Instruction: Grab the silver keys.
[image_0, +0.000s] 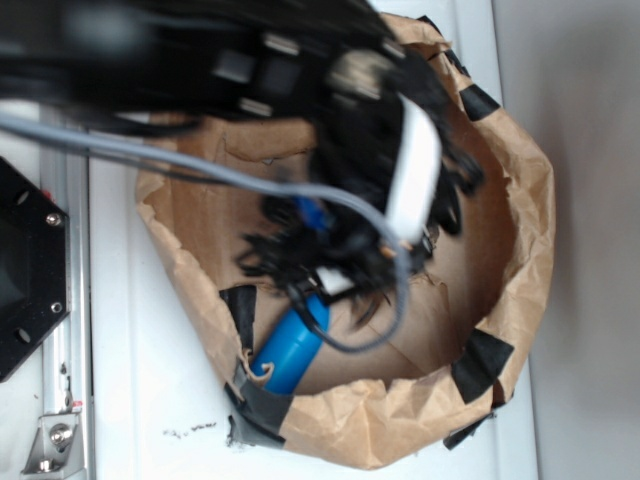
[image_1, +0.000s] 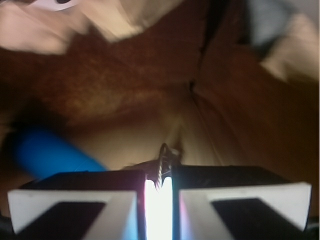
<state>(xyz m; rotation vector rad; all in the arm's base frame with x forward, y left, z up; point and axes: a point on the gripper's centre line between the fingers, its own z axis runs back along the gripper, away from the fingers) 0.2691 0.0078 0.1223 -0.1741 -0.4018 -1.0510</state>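
Pinching thin silver keys (image_1: 163, 165) | gripper (image_1: 159, 187) nearly closed | blurred

A: What sits between the gripper (image_1: 159, 192) fingers (image_1: 75, 205)?
B: A thin metal piece, likely the silver keys (image_1: 164, 162), pinched at the tips.
A: And left?
B: 1 blue bottle (image_1: 50, 154) on brown paper (image_1: 150, 90).

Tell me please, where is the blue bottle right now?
The blue bottle lies inside the brown paper bag near its taped lower-left rim in the exterior view; the wrist view shows it left of the nearly closed jaws.
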